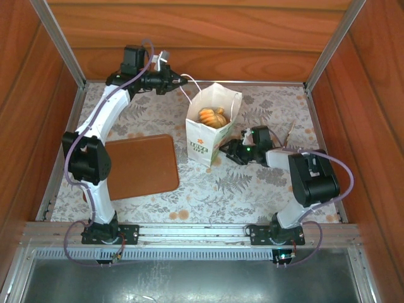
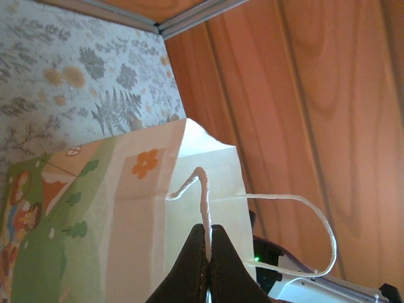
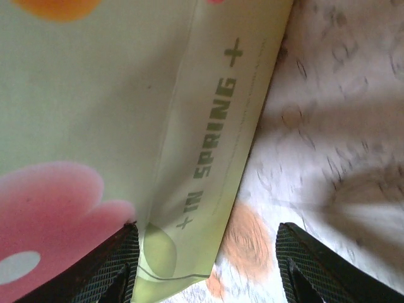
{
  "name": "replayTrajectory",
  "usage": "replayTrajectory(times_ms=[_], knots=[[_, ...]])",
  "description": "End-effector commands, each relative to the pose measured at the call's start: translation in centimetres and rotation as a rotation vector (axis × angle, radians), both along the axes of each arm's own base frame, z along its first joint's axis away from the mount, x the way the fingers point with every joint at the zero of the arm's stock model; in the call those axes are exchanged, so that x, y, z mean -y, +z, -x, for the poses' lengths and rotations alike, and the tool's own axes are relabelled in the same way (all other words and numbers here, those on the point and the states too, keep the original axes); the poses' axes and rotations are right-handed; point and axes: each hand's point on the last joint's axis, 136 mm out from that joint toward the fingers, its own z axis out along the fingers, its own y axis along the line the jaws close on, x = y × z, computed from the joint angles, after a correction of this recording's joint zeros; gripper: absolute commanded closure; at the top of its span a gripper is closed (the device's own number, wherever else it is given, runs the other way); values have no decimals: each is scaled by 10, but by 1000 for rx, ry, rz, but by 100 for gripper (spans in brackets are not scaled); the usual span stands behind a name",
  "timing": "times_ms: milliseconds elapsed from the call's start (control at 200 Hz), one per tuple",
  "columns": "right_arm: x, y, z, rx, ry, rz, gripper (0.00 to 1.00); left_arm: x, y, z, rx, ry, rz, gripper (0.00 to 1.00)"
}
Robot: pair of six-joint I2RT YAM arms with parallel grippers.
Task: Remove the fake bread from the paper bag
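The white paper bag [image 1: 203,136] stands upright mid-table, mouth open, with golden fake bread [image 1: 213,117] showing inside. At the bag's far-left rim my left gripper [image 1: 184,80] is shut on one white cord handle [image 2: 202,189], pinched between the dark fingertips [image 2: 197,252]; the other handle [image 2: 309,208] hangs loose. In the left wrist view the bag's printed side [image 2: 95,214] fills the lower left. My right gripper [image 1: 228,151] is low beside the bag's right bottom corner and open [image 3: 205,262]. That corner of the bag [image 3: 189,189] lies between its fingers, with the left finger [image 3: 113,268] against the paper.
A flat brown board [image 1: 140,165] lies left of the bag under the left arm's elbow. Wooden walls [image 1: 189,38] close in the back and both sides, with the back wall near the left gripper. A metal rail [image 1: 189,233] runs along the near edge.
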Motion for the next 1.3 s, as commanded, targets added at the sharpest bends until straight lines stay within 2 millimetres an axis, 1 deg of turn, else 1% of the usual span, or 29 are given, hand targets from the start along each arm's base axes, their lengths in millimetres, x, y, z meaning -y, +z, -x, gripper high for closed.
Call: replayTrajectory(times_ms=[0, 140, 325, 405, 470, 515, 595, 645, 695, 755, 800, 840, 940, 975, 1020, 1035, 1055, 1090, 1134, 1184, 1299], knots=[[-22, 14, -25, 51, 26, -55, 38, -16, 9, -22, 21, 54, 5, 100], [-45, 18, -52, 65, 58, -76, 38, -40, 13, -45, 45, 123, -3, 100], [-76, 18, -87, 86, 92, -95, 38, -83, 6, -76, 56, 212, -17, 100], [-90, 19, -100, 93, 109, -104, 38, -92, 9, -83, 70, 215, -8, 100], [-99, 20, -109, 97, 122, -103, 38, -102, 8, -92, 72, 237, -10, 100], [-105, 20, -114, 99, 130, -101, 38, -110, 11, -97, 80, 258, -11, 100], [-110, 18, -121, 101, 142, -90, 38, -125, 13, -108, 94, 312, -27, 100], [-110, 19, -121, 88, 140, -82, 38, -126, 17, -113, 117, 318, -28, 100], [-105, 21, -119, 103, 132, -54, 39, -128, 23, -117, 116, 313, -13, 100], [-96, 24, -112, 106, 118, -10, 38, -131, 28, -120, 108, 319, 4, 100], [-90, 29, -102, 109, 124, 19, 37, -134, 29, -121, 114, 331, 0, 100], [-83, 29, -92, 99, 114, 55, 37, -134, 31, -120, 122, 334, -5, 100], [-71, 28, -55, 98, 113, 135, 39, -135, 32, -120, 131, 341, -11, 100], [-72, 26, -40, 89, 120, 151, 41, -137, 33, -121, 139, 352, -19, 100], [-80, 27, -22, 84, 145, 147, 44, -139, 31, -124, 143, 369, -30, 100], [-85, 27, -14, 81, 164, 144, 44, -140, 30, -124, 142, 371, -32, 100], [-90, 28, -7, 81, 182, 144, 45, -140, 29, -125, 139, 372, -31, 100], [-102, 26, 10, 77, 225, 164, 45, -139, 28, -126, 133, 366, -24, 100], [-114, 22, 26, 68, 260, 200, 44, -136, 28, -125, 125, 351, -13, 100], [-130, 19, 39, 68, 295, 225, 44, -135, 27, -124, 118, 342, -9, 100], [-158, 9, 53, 83, 336, 318, 48, -135, 23, -121, 109, 344, -17, 100]])
